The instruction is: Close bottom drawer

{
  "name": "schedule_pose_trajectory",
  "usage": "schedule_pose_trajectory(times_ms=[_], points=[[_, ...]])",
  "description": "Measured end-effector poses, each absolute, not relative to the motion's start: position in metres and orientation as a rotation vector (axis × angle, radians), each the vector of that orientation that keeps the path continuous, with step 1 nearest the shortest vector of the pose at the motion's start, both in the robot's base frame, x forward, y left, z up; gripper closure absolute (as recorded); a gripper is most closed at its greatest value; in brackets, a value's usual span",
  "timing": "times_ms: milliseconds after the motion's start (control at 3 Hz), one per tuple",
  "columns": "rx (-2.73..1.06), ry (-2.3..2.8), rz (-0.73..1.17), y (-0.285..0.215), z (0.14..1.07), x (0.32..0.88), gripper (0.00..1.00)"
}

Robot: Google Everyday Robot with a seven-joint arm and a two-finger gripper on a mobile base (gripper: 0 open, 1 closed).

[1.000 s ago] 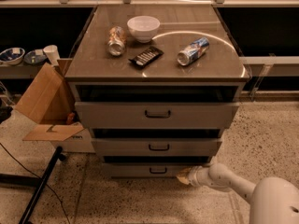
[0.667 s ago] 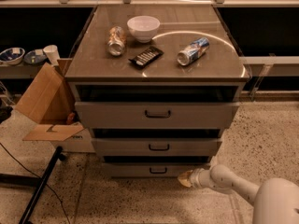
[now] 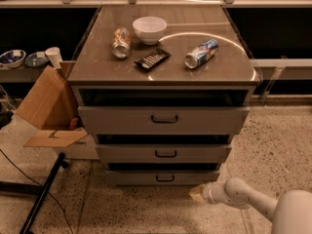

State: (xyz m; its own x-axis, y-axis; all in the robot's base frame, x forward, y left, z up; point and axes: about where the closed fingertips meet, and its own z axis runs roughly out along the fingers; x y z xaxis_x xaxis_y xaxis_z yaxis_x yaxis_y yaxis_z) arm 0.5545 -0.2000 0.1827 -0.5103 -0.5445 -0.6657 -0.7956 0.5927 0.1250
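The bottom drawer point(image 3: 146, 178) is the lowest and slimmest of three grey drawer fronts, with a small black handle point(image 3: 165, 178). It stands out a little from the cabinet, a dark gap above it. My gripper point(image 3: 196, 193) is low by the floor, just below and in front of the drawer's right end, at the end of the white arm point(image 3: 243, 199) that comes in from the lower right.
The middle drawer point(image 3: 163, 153) and top drawer point(image 3: 163, 119) also stand out. On the cabinet top lie a white bowl point(image 3: 149, 29), two cans point(image 3: 201, 53) and a black snack bar. An open cardboard box point(image 3: 44, 106) and a black stand leg point(image 3: 41, 194) are at the left.
My gripper has shifted slightly to the right near the bottom drawer's right end. The drawers look the same.
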Motion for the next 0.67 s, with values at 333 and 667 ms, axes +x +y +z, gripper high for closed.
schedule_pose_trajectory(times_ms=[333, 667], points=[[-1.094, 2.251, 0.605, -0.2063, 0.1766, 0.5254, 1.00], [-1.094, 2.251, 0.605, -0.2063, 0.1766, 0.5253, 1.00]])
